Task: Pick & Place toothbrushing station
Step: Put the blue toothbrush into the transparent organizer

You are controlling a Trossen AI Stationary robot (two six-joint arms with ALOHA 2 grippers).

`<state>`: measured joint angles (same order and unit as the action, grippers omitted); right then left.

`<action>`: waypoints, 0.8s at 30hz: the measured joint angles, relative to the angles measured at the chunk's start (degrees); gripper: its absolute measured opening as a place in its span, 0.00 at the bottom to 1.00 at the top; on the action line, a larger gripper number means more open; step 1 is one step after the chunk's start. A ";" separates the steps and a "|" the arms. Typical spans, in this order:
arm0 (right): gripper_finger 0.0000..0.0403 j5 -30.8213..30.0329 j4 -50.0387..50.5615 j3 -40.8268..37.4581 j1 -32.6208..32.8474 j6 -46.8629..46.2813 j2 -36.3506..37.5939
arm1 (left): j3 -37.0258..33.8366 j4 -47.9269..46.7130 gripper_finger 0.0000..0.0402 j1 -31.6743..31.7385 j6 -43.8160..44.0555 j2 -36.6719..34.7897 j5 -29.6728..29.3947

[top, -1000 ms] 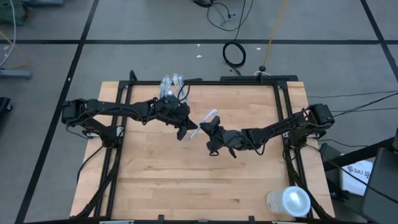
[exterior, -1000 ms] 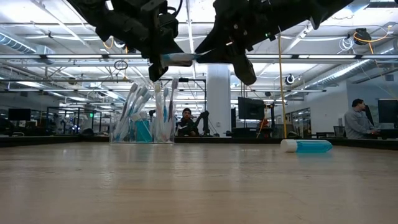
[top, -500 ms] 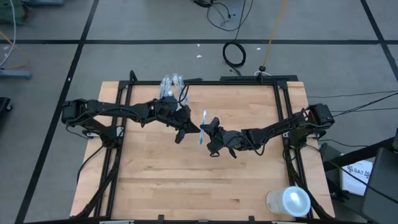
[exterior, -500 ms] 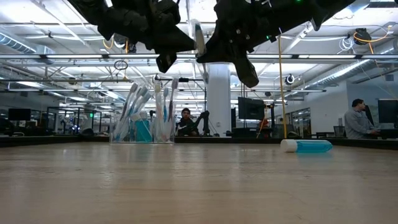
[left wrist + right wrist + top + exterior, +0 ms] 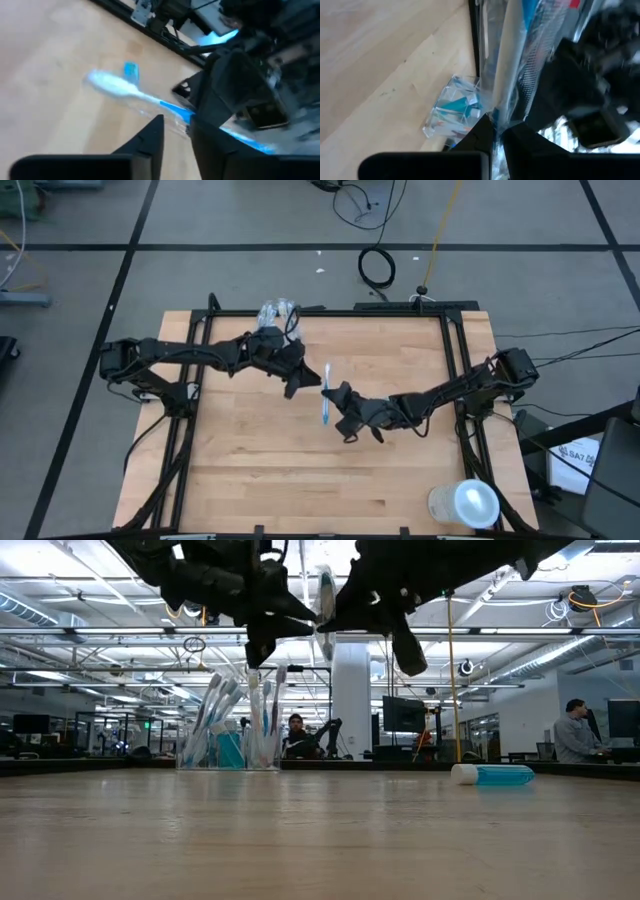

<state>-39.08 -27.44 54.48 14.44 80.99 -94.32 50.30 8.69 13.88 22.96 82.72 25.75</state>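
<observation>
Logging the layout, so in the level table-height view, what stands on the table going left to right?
Clear plastic cup holding the toothbrushes → small blue bottle lying on its side.

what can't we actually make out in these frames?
- Low view: both grippers are cut off by the top edge; the grip on the thin blue-and-white toothbrush is hidden.
- High view: brushes in the small clear plastic cup are too small to count, and the left arm overlaps it.
- Left wrist view: right gripper is motion-blurred.
- Right wrist view: left gripper is blurred behind the toothbrush.
</observation>
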 joint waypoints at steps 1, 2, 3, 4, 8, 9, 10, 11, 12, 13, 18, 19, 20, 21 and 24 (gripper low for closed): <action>0.04 -0.15 -0.09 0.00 0.33 1.75 0.00 | 0.00 0.07 0.26 0.27 2.70 0.00 1.39; 0.04 -0.17 -0.11 0.00 0.69 3.88 0.00 | 0.00 0.33 0.28 0.48 5.25 0.00 3.27; 0.04 -0.15 -0.11 0.00 1.03 6.11 0.00 | 0.00 0.91 0.30 0.62 7.18 0.00 5.26; 0.04 -0.07 -0.01 0.00 1.29 8.45 0.00 | 0.00 1.56 0.33 0.64 8.28 0.00 6.72; 0.04 0.14 -1.29 0.00 1.85 16.67 -1.26 | 0.00 2.64 0.41 0.15 9.28 0.00 6.86; 0.04 0.13 -1.92 0.00 1.85 17.85 -1.73 | 0.00 2.63 0.43 0.12 9.40 0.00 6.56; 0.04 0.07 -2.75 -0.07 1.81 18.71 -2.09 | 0.00 2.64 0.44 0.12 9.83 0.00 6.27; 0.04 0.09 -4.28 -0.11 1.79 19.44 -2.39 | 0.00 2.74 0.46 0.14 10.34 0.22 6.00; 0.04 0.04 -5.51 -0.09 1.76 19.93 -2.55 | 0.00 3.04 0.47 0.14 10.88 0.43 6.05; 0.04 -0.21 -6.10 -0.11 1.75 20.75 -2.83 | 0.00 3.09 0.48 0.14 11.58 0.44 6.08; 0.04 -3.28 -7.32 -0.11 1.35 21.76 -3.50 | 0.00 2.42 0.51 0.14 11.89 0.48 5.13; 0.04 -4.85 -7.89 -0.05 1.33 21.85 -3.43 | 0.00 2.26 0.50 0.14 11.93 0.48 4.68; 0.04 -6.40 -8.17 0.00 1.32 21.95 -3.32 | 0.00 2.11 0.50 0.18 11.99 0.58 4.20; 0.04 -7.76 -8.37 0.00 1.31 22.16 -3.30 | -0.02 1.70 0.49 0.33 11.87 0.61 3.74; 0.04 -10.53 -8.00 0.00 1.31 22.30 -3.32 | -0.07 1.15 0.48 0.81 11.00 0.59 1.96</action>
<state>-49.60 -35.44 54.48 15.75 103.28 -97.65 50.24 9.84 14.69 33.96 83.31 27.71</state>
